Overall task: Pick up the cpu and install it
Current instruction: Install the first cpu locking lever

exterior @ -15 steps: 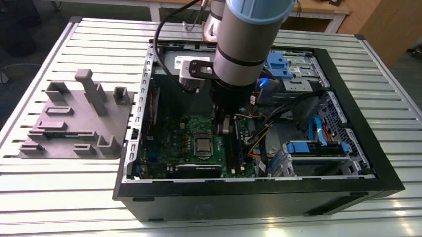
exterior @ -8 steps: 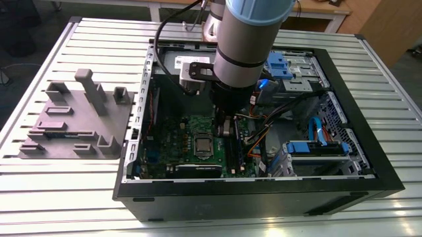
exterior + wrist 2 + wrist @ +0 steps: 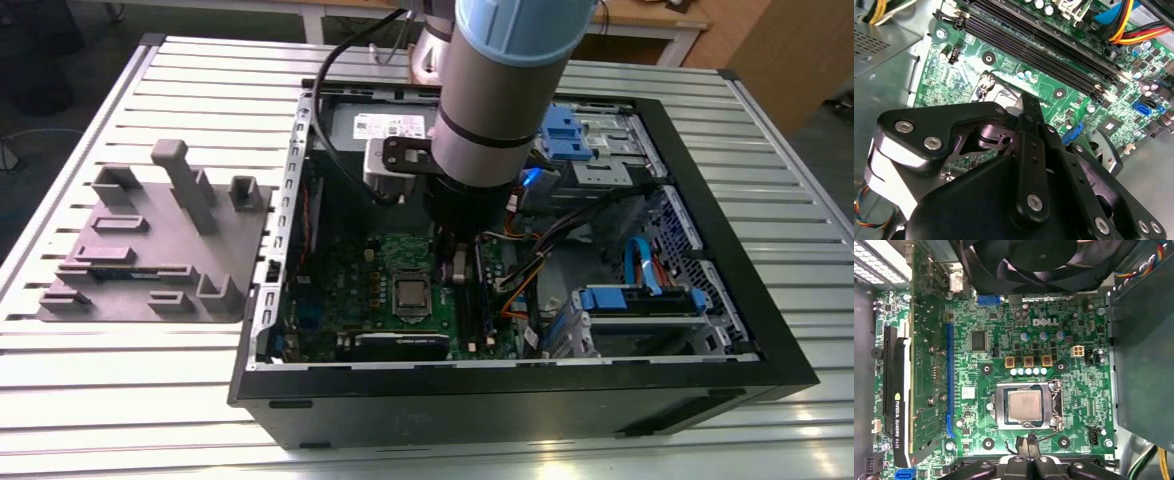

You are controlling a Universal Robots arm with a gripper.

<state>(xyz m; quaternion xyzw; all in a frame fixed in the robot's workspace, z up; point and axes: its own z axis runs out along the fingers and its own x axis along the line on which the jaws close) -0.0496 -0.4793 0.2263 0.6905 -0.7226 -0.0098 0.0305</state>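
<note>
The cpu (image 3: 1024, 406) is a small silvery square lying flat in the motherboard socket (image 3: 999, 407), inside its metal frame; in the exterior view the cpu (image 3: 410, 293) sits in the middle of the green board. My gripper (image 3: 1028, 444) is shut with nothing between its fingers, its tip just off the socket's edge, close to the thin wire lever (image 3: 1053, 433). Seen from behind in the second wrist view, the gripper (image 3: 1029, 102) points down at the socket frame (image 3: 988, 85). The gripper (image 3: 461, 268) hangs inside the open case, to the cpu's right in the exterior view.
A graphics card (image 3: 896, 405) stands beside the socket, and a black fan (image 3: 1039, 260) lies beyond it. Long black memory slots (image 3: 1044, 45) run past the gripper. Coloured cables (image 3: 527, 275) and blue drive bays (image 3: 641, 300) fill the case's right. A grey fixture (image 3: 154, 245) sits on the table.
</note>
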